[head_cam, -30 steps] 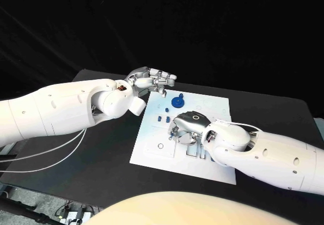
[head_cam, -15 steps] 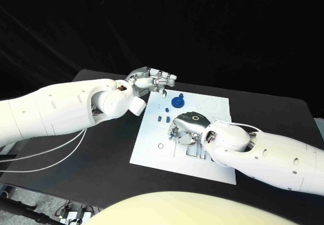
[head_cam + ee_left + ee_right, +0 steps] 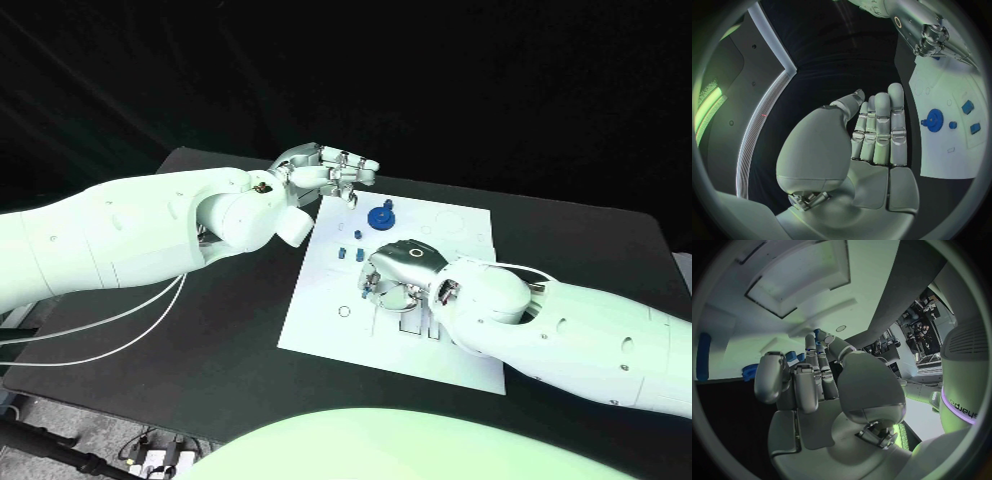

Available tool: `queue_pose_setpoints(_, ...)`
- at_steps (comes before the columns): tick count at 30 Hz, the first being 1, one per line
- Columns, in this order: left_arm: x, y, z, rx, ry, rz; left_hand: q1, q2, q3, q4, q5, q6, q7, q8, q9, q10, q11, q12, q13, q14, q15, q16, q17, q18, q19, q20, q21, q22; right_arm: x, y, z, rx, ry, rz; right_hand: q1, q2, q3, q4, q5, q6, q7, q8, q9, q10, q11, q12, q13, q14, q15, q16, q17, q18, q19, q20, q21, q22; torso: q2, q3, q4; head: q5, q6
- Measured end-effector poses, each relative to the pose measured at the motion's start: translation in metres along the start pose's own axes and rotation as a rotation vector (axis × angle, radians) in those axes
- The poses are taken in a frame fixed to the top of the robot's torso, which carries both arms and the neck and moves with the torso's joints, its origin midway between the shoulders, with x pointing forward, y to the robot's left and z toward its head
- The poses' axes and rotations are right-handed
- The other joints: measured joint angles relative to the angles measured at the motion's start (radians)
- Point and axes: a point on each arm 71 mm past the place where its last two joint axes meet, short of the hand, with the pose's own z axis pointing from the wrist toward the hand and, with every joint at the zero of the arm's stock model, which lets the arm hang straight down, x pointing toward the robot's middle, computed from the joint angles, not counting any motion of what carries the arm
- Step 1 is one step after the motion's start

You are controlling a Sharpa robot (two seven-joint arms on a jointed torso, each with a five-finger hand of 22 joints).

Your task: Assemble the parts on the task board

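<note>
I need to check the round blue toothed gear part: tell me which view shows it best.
The left wrist view: the round blue toothed gear lies unobstructed, teeth visible, on the white task board. The head view shows it small; the right wrist view shows only an edge.

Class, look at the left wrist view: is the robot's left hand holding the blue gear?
No. The left hand is empty with its fingers stretched out side by side, and the blue gear lies apart from it on the task board.

White cables [image 3: 101,330] hang above the black table [image 3: 216,330].
</note>
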Motion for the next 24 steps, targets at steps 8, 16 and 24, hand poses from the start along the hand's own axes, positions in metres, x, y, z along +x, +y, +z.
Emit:
queue_pose_setpoints(8, -0.0001, 0.0001, -0.0001, -0.002, 0.0, 0.0, 0.0, 0.0, -0.002, 0.002, 0.0, 0.0, 0.0, 0.0, 0.0, 0.0, 0.0, 0.0, 0.0, 0.003, 0.001, -0.004, -0.001, 0.0, 0.0, 0.0, 0.0, 0.0, 0.0007, 0.0004, 0.0006, -0.001, 0.008, -0.001, 0.0, 0.0, 0.003, 0.003, 0.0, 0.002, 0.003, 0.0, 0.0, 0.0, 0.0, 0.0, 0.0, 0.0, 0.0, 0.0, 0.0, 0.0, 0.0, 0.0, -0.004, 0.0, 0.0, 0.0, -0.0001, 0.001, 0.0)
queue_pose_setpoints(16, -0.0004, 0.0003, -0.0002, -0.004, 0.0, 0.0, 0.0, 0.0, -0.003, 0.003, 0.0, 0.0, 0.0, 0.0, -0.001, 0.0, 0.0, 0.0, 0.001, 0.007, 0.0, -0.008, -0.004, 0.0, 0.0, 0.0, 0.0, -0.001, 0.001, 0.0008, 0.001, -0.002, 0.014, -0.004, -0.019, -0.019, -0.005, 0.012, 0.001, -0.001, 0.008, -0.002, 0.004, -0.004, 0.004, -0.004, 0.001, 0.0, 0.0, 0.0, 0.0, 0.0, -0.004, -0.004, -0.016, 0.0, -0.001, -0.0001, -0.0005, -0.001, 0.0)
queue_pose_setpoints(24, -0.0006, 0.0004, -0.0003, -0.006, 0.0, 0.0, 0.0, 0.0, -0.003, 0.003, 0.0, 0.0, 0.0, 0.0, -0.001, 0.0, 0.0, 0.0, 0.001, 0.007, 0.0, -0.008, -0.004, 0.0, 0.0, 0.0, 0.0, -0.001, 0.0038, -0.0005, 0.0008, 0.001, 0.029, -0.006, -0.058, -0.076, -0.045, 0.042, 0.003, -0.074, 0.028, -0.037, -0.011, -0.106, 0.033, -0.042, -0.022, 0.0, 0.015, -0.031, -0.018, 0.0, -0.043, 0.013, -0.098, 0.001, -0.001, -0.0004, -0.0008, -0.001, 0.0)
